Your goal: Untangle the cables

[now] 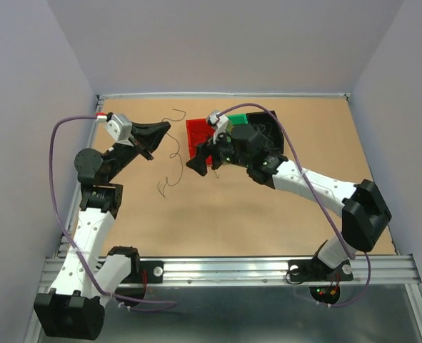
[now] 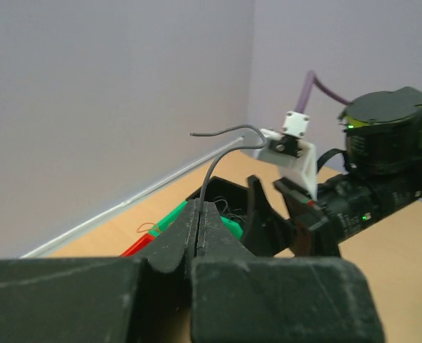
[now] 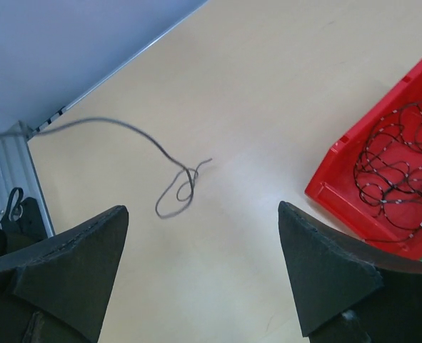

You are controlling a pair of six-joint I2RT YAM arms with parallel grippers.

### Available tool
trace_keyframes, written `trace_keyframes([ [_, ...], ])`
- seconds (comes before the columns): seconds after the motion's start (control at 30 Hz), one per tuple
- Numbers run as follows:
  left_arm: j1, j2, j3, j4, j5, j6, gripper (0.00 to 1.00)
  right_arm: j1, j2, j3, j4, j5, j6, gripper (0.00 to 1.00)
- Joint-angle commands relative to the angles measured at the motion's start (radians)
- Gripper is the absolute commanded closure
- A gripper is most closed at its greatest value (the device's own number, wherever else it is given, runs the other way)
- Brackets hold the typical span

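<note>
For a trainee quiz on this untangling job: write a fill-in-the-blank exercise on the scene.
1. The left gripper is ___ on a thin grey wire.
2. The right gripper stands ___, holding nothing.
3. The bin holding the tangle of dark wires is coloured ___.
Missing words: shut; open; red.

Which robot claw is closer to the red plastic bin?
Right. The right gripper hangs open by the near edge of the red plastic bin; the left gripper, pinching a thin dark wire, is off to its left.
</note>
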Motion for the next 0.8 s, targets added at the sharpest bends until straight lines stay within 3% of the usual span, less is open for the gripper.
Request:
trace_keyframes([
  [0.0, -0.058, 0.015, 0.049, 0.03, 0.047, 0.033, 1.0, 0.019, 0.062, 0.005, 0.139, -0.058, -0.031, 0.1],
  [0.1, -0.086, 0.038, 0.058, 0.031, 0.055, 0.036, 1.0, 0.038, 0.117, 0.034, 0.159, -0.06, -0.032, 0.12],
  [0.23, -0.089, 0.066, 0.086, 0.013, 0.06, 0.033, 1.0, 0.044, 0.154, 0.027, 0.231, -0.045, 0.0, 0.29],
  [0.33, -0.089, 0.083, 0.107, -0.024, 0.044, 0.047, 1.0, 0.044, 0.146, -0.027, 0.322, -0.041, 0.046, 0.71],
  [0.43, -0.089, 0.103, 0.103, -0.047, 0.015, 0.055, 1.0, 0.042, 0.103, -0.06, 0.345, -0.019, 0.099, 0.97],
  [0.57, -0.088, 0.147, 0.081, -0.094, 0.03, 0.113, 1.0, 0.042, -0.007, -0.152, 0.341, 0.11, 0.148, 0.99],
  [0.77, -0.089, 0.252, 0.087, -0.361, 0.039, 0.396, 1.0, 0.041, -0.136, -0.243, 0.163, 0.253, 0.188, 0.99],
])
